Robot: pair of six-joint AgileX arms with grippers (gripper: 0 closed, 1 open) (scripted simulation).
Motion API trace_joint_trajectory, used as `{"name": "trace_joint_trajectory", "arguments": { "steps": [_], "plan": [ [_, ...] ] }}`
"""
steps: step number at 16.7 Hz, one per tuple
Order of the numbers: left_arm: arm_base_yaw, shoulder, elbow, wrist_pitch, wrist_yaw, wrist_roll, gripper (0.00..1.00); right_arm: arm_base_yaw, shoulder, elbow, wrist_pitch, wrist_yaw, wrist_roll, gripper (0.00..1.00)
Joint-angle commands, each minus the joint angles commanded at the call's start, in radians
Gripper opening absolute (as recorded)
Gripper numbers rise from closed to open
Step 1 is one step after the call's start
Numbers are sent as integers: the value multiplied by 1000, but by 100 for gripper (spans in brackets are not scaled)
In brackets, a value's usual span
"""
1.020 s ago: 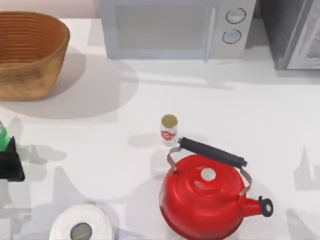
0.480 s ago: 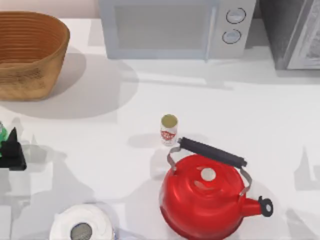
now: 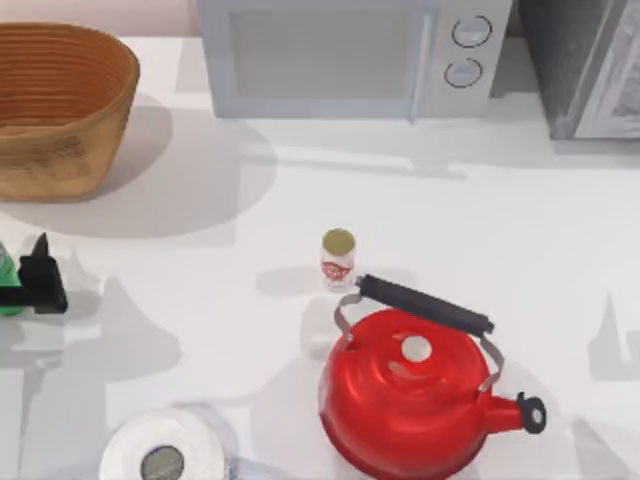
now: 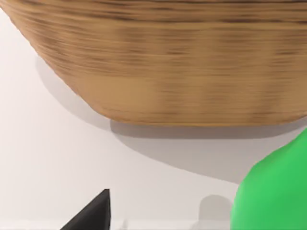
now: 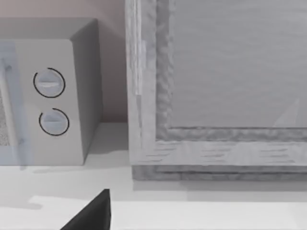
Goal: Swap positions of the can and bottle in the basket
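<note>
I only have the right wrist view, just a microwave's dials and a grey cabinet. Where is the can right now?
Observer: The can stands upright on the white table, just behind the red kettle, near its black handle.
Operator: And the green bottle?
Observer: The bottle is at the top view's left edge, with the left claw right beside it.
Operator: Where's the basket from there?
Observer: The basket sits at the table's far left corner, behind the bottle; the left wrist view faces its woven side.
</note>
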State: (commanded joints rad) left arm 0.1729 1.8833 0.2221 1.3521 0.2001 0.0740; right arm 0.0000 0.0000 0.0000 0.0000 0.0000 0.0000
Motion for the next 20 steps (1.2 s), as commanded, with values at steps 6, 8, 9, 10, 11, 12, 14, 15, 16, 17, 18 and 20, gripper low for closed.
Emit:
{"name": "trace_joint_trajectory", "arguments": {
  "steps": [6, 8, 9, 10, 11, 12, 14, 15, 16, 17, 18, 20],
  "plan": [
    [0, 0, 0, 0, 0, 0, 70, 0, 0, 0, 0, 0, 0, 100],
    [0, 0, 0, 0, 0, 0, 55, 0, 0, 0, 0, 0, 0, 100],
    [0, 0, 0, 0, 0, 0, 47, 0, 0, 0, 0, 0, 0, 100],
    [0, 0, 0, 0, 0, 0, 40, 0, 0, 0, 0, 0, 0, 100],
    [0, 0, 0, 0, 0, 0, 32, 0, 0, 0, 0, 0, 0, 100],
    [0, 0, 0, 0, 0, 0, 25, 0, 0, 0, 0, 0, 0, 100],
    [0, 0, 0, 0, 0, 0, 10, 0, 0, 0, 0, 0, 0, 100],
    [0, 0, 0, 0, 0, 0, 2, 0, 0, 0, 0, 0, 0, 100],
    [0, 0, 0, 0, 0, 0, 0, 0, 0, 0, 0, 0, 0, 100],
    [0, 0, 0, 0, 0, 0, 0, 0, 0, 0, 0, 0, 0, 100],
    [0, 0, 0, 0, 0, 0, 0, 0, 0, 0, 0, 0, 0, 100],
    [0, 0, 0, 0, 0, 0, 0, 0, 0, 0, 0, 0, 0, 100]
  ]
}}
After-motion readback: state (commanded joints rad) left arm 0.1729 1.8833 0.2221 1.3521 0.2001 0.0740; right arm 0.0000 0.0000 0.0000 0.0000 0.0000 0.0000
